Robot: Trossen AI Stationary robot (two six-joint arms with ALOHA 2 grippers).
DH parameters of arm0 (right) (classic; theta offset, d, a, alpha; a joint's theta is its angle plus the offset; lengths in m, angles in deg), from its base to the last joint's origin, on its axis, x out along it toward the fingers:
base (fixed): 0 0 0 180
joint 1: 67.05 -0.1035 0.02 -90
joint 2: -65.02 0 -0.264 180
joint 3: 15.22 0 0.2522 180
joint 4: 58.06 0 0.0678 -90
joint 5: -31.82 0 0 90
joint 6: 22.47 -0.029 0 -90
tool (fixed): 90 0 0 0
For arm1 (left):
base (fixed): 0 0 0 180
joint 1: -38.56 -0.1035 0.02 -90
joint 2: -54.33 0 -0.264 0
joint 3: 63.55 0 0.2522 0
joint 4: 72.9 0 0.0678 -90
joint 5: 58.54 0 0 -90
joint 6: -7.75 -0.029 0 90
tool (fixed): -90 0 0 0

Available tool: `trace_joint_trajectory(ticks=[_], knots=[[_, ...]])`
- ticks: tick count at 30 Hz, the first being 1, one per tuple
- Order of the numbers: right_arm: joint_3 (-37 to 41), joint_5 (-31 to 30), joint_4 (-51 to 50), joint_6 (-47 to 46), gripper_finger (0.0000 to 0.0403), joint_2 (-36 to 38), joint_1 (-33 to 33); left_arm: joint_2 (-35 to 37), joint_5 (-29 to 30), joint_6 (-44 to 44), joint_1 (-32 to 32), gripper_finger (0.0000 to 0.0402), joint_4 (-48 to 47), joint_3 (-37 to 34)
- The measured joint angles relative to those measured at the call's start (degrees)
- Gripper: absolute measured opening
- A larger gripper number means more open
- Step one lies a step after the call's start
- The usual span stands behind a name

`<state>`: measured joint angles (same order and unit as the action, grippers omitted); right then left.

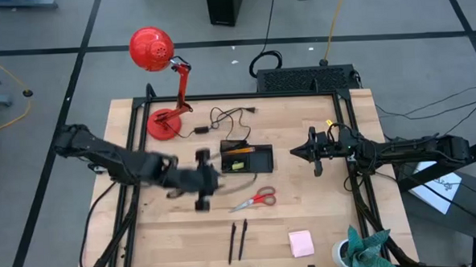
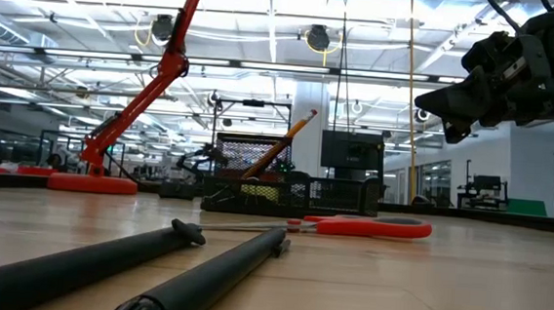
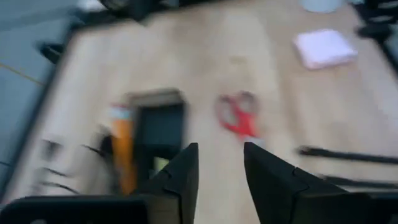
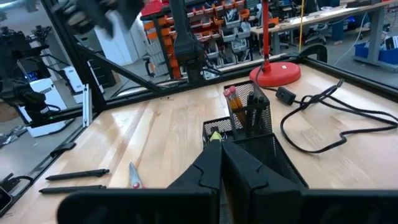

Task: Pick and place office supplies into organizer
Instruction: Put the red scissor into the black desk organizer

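left claw (image 1: 201, 183) released, empty, just beside organizer (image 1: 247, 159) | right claw (image 1: 297, 153) clenched, empty, hovering opposite | scissors (image 1: 255, 200) on tabletop (image 1: 322, 218)

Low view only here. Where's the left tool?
Observer: Left tool hovers just left of the organizer, fingers apart, nothing between them.
Operator: Sticky pad? Not in my frame.
Observer: Pink pad lies on the table right of the pens, well clear of the organizer.
Operator: Right tool holding anything?
Observer: No. Right tool is shut and empty, right of the organizer.
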<state>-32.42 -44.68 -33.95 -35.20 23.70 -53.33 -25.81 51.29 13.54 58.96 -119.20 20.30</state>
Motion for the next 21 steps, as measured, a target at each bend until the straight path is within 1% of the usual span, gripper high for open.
trace_joint_trajectory(ticks=[3, 6, 8, 12, 17, 21], knots=[[0.0, 0.0, 0.0, -0.2, 0.0004, 0.0, 0.0, -2.3, 0.1, 7.8, 4.8, 0.0117, 2.4, 0.1], [0.0, 0.0, -0.4, -0.5, 0.0004, 0.0, -0.6, -4.8, 0.2, 11.1, 8.7, 0.0106, 3.5, -0.9], [0.0, 0.0, -0.4, -0.4, 0.0004, 0.0, -1.2, -7.4, -0.1, 10.8, 10.6, 0.0101, 6.2, -1.5], [0.0, -0.1, -0.4, -0.2, 0.0004, 0.0, -1.9, -12.0, 0.4, 8.9, 13.5, 0.0097, 8.5, -3.2], [0.0, -0.1, -0.5, -0.1, 0.0004, 0.0, -2.7, -17.8, 5.3, 11.9, 14.0, 0.0097, 11.1, -3.6], [0.0, 0.0, -1.1, 1.4, 0.0004, 0.0, -4.1, -20.3, 8.5, 11.3, 14.1, 0.0097, 8.9, -3.6]])
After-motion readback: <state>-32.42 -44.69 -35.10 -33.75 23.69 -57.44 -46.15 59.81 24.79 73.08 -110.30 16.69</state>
